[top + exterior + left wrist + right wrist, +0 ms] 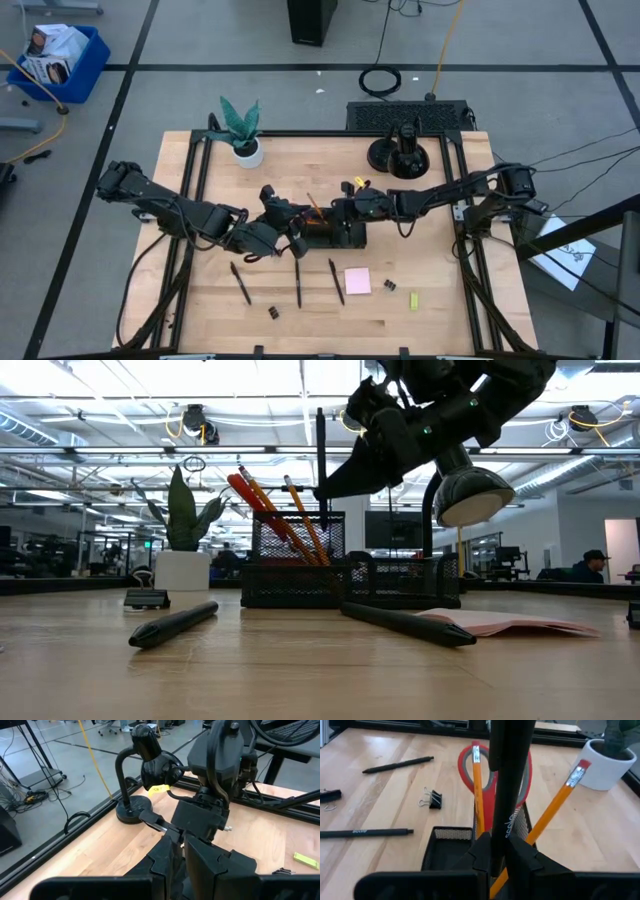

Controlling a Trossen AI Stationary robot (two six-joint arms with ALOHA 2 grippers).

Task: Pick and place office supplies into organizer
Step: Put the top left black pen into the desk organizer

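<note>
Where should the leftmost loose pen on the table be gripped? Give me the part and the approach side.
Take the pen at mid-barrel, coming straight down from above and closing across the barrel. It lies flat and slanted on the table, with bare wood along both long sides. A binder clip sits near the end closest to the table's front edge, so stay central.

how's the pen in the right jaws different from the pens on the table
The held pen stands upright, clamped in the right gripper above the organizer; the loose pens lie flat on the table.
The held pen is over the mesh cup with the pencils and scissors; the loose pens lie in front of the organizer, untouched.
All are slim and black.
</note>
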